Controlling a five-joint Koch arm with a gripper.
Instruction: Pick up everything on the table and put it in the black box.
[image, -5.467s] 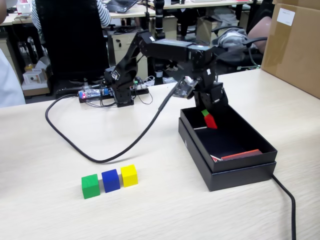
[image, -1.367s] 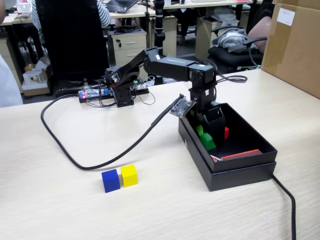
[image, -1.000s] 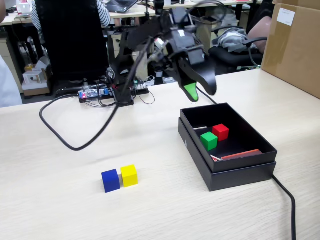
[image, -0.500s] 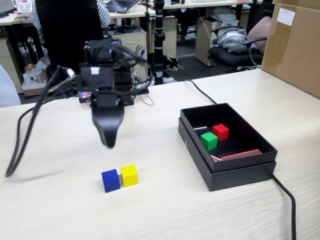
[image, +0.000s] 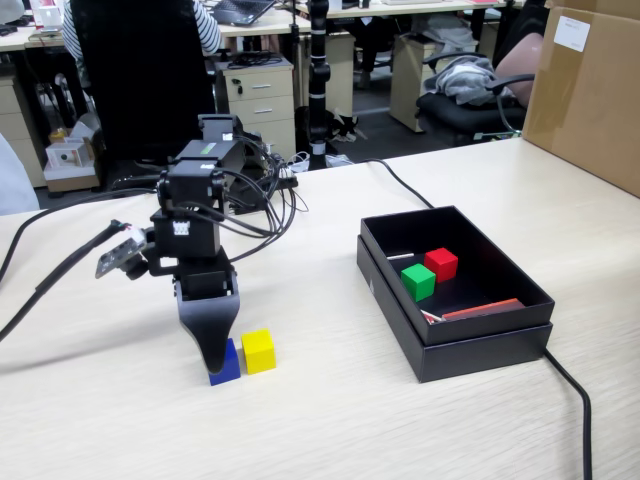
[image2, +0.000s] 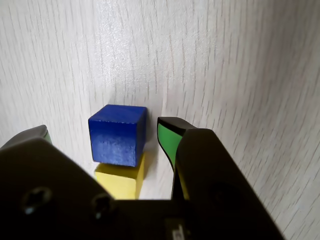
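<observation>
Cubes like the small solid blue cube (image2: 117, 134) look light, rigid and smooth-faced, so I judge a squeeze on two opposite flat sides best. It sits on the light beige wood-grain tabletop (image: 330, 420), touching the small yellow cube (image: 258, 351). My green-tipped black gripper (image2: 102, 134) stands spread around it, not yet clamped.

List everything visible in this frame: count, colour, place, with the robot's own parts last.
blue cube: one, blue, on the table between the hand's jaws.
yellow cube: one, yellow, on the table touching the blue cube.
green cube: one, green, inside the black box.
red cube: one, red, inside the box beside the green cube.
black box: one, matte black, right side of the fixed view.
red strip: one, red, flat in the box.
table: one, light beige wood grain.
brown carton: one, far right.
hand: one, black with green tips, open around the blue cube.
</observation>
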